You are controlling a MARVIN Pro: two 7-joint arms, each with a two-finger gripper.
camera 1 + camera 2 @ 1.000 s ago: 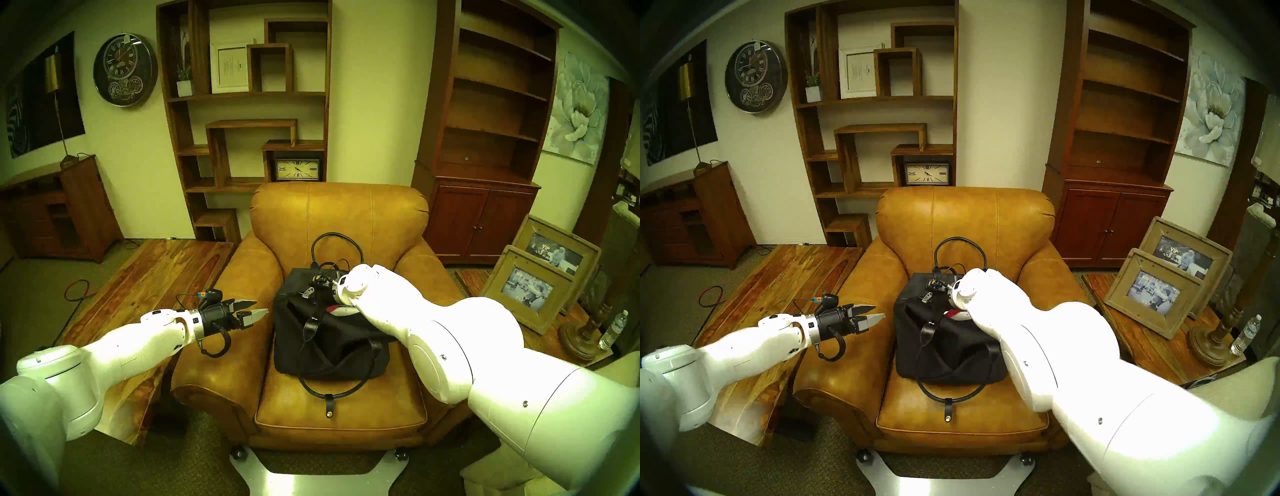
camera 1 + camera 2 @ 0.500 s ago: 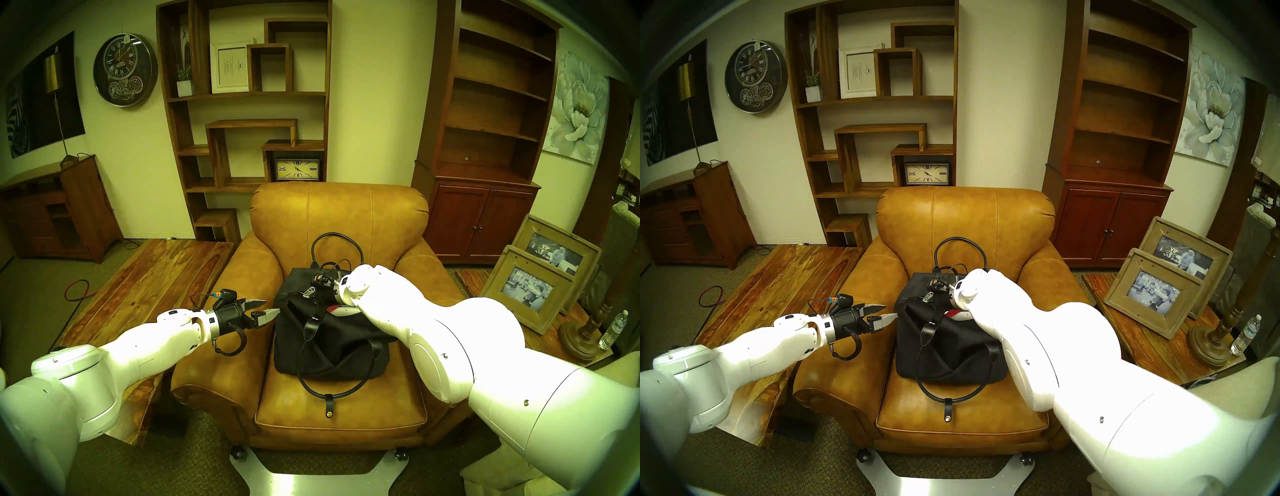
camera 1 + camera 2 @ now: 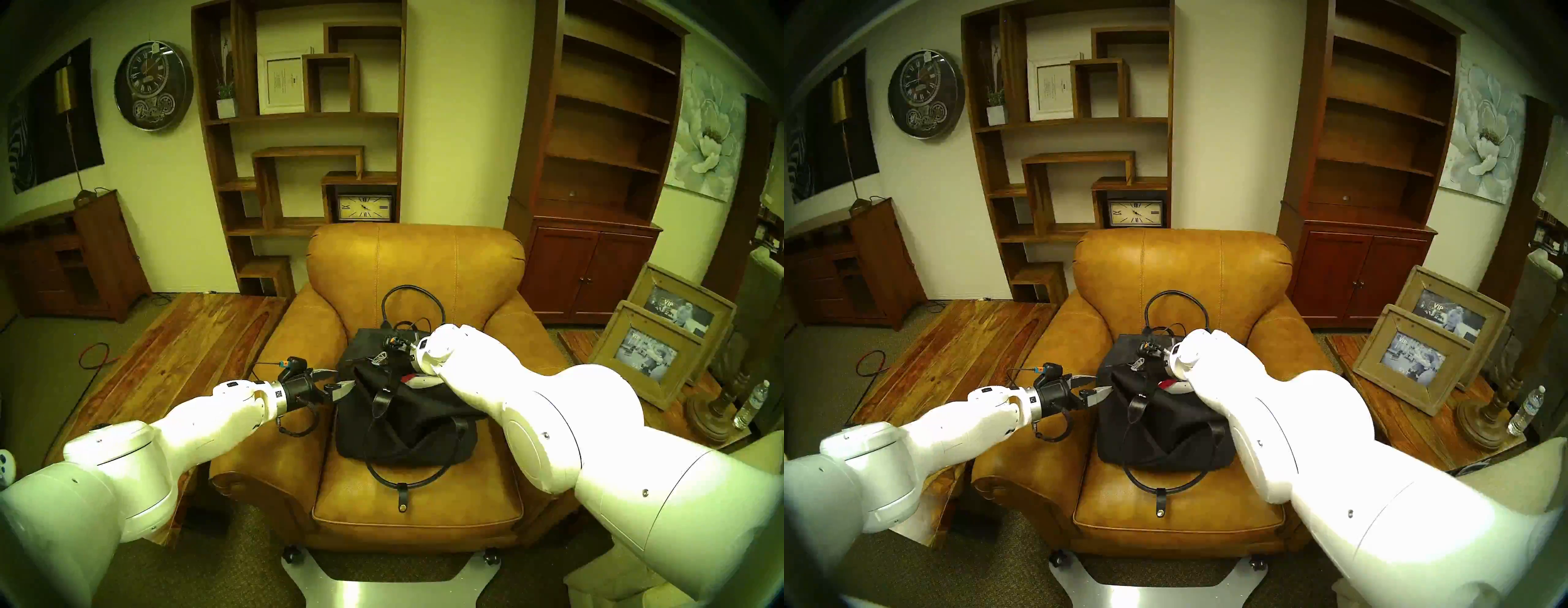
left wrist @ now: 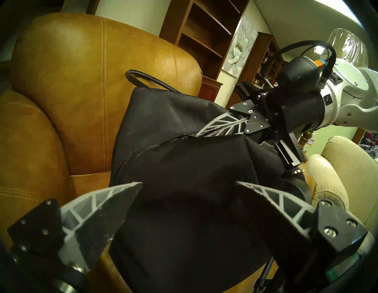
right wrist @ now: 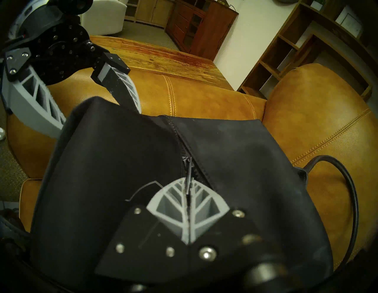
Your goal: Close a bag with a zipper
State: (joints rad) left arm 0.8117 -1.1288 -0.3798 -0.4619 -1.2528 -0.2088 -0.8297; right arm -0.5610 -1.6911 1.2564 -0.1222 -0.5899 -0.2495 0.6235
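Left end effector agape at bag corner; right end effector pinching zipper pull.

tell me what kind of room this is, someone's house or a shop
Probably a furniture showroom set up like a living room. A tan leather armchair sits among nearly bare wooden shelves, the round wall clock seems to carry a hanging tag, and framed pictures lean unhung on a side table.
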